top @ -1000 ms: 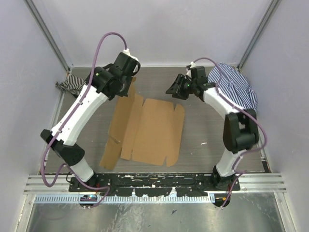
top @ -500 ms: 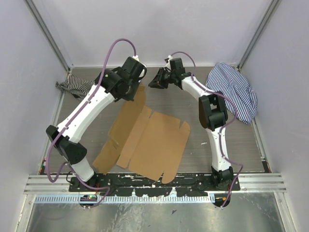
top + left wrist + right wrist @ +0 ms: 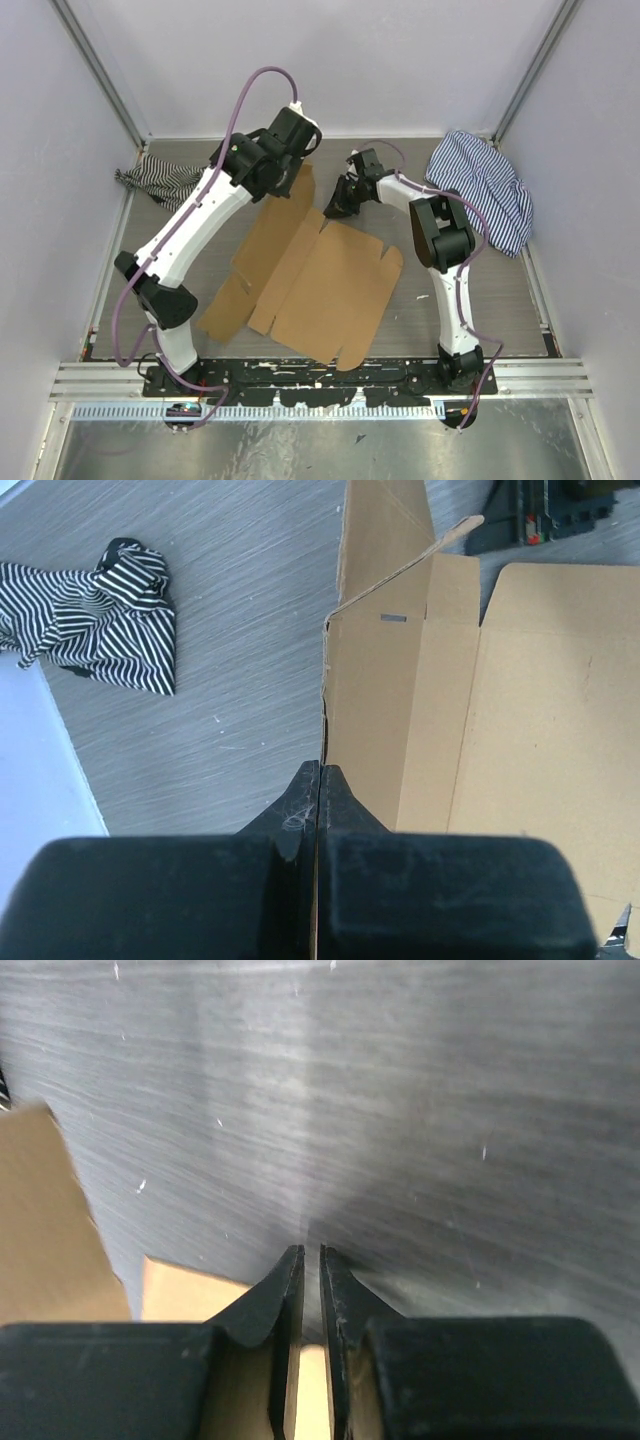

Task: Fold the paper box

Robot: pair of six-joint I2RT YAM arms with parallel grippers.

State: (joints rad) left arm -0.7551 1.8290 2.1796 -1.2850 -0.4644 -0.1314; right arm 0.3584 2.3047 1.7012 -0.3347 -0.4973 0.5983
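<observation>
Cardboard paper box (image 3: 330, 280) lies mostly flat on the surface (image 3: 470, 300) between the arms, its far-left flap lifted and clamped in the left pincer (image 3: 318, 772), its far edge pinched by the near-closed right pincer (image 3: 310, 1253).

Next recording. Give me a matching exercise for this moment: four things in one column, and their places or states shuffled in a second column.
Things:
1. paper box
2. left gripper
3. blue-striped cloth
4. black-and-white striped cloth

Places or states:
A. bunched at the far right corner of the table
B. crumpled at the far left corner
C. shut on the edge of a cardboard flap
D. opened out, mostly flat, mid-table

Pairs: 1-D, 2-C, 3-A, 4-B
</observation>
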